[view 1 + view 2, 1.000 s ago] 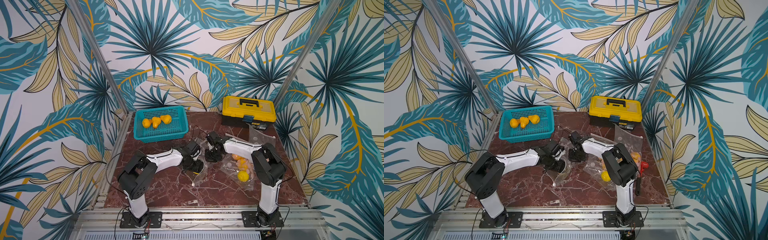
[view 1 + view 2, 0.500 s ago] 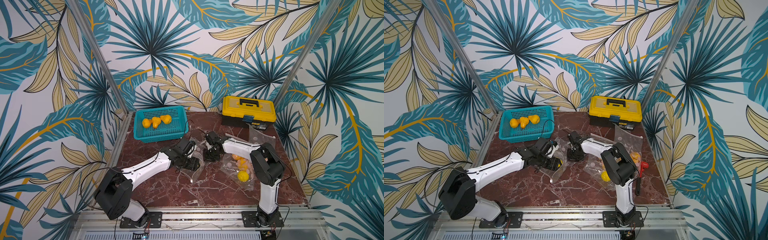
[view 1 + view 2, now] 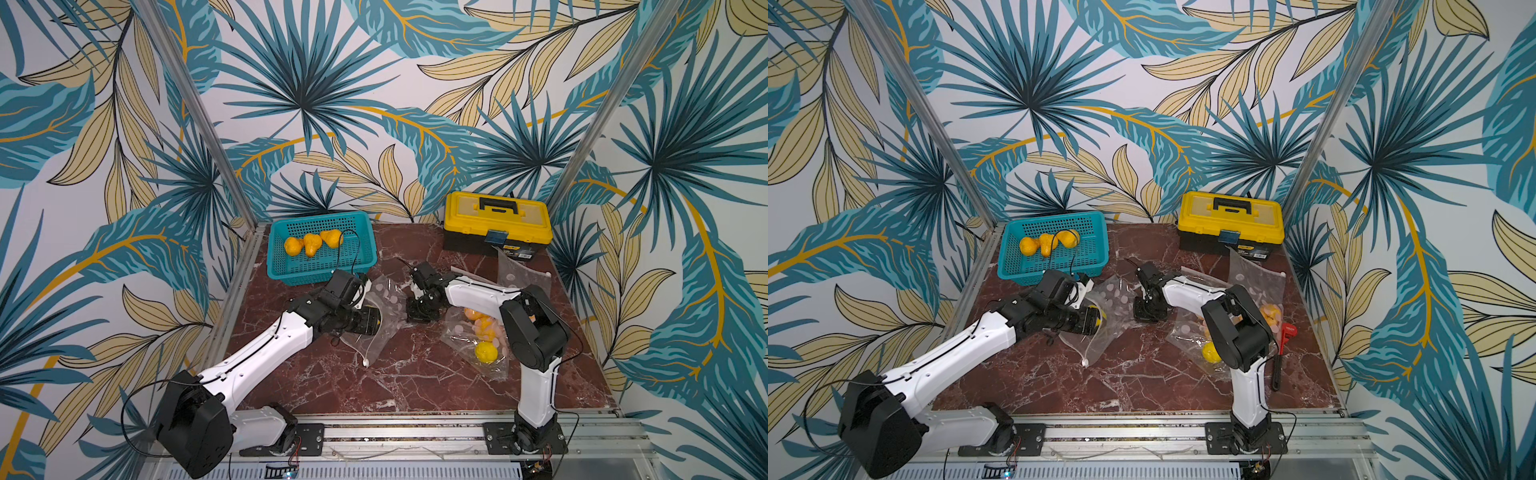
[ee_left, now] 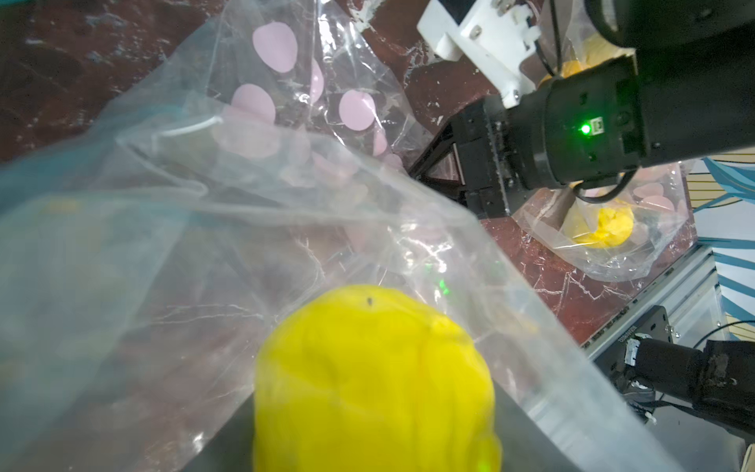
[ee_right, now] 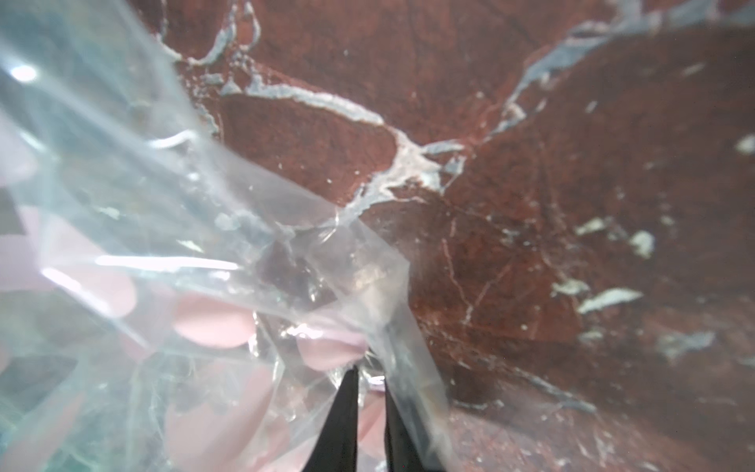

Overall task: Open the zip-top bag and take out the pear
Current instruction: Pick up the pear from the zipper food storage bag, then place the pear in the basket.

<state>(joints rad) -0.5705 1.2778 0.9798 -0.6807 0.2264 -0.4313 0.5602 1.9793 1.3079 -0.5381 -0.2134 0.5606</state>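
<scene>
My left gripper (image 3: pixel 371 322) is shut on a yellow pear (image 4: pixel 376 380), which fills the near part of the left wrist view. The pear (image 3: pixel 1097 316) sits at the open mouth of the clear zip-top bag (image 3: pixel 384 291) with pink dots, in the middle of the table. The bag's film (image 4: pixel 245 204) spreads over and beyond the pear. My right gripper (image 3: pixel 419 316) is shut on the bag's far corner, pinning it near the tabletop. In the right wrist view its black fingertips (image 5: pixel 351 392) pinch the crumpled plastic (image 5: pixel 204 265).
A teal basket (image 3: pixel 320 217) holding three pears stands at the back left. A yellow toolbox (image 3: pixel 496 220) is at the back right. A second bag of fruit (image 3: pixel 478 336) lies by the right arm, a third behind it, and a red wrench (image 3: pixel 1283 345) to its right.
The left arm has swung its elbow down and stretched out low, drawing its gripper and the pear a little to the left. The right gripper has stayed on the bag.
</scene>
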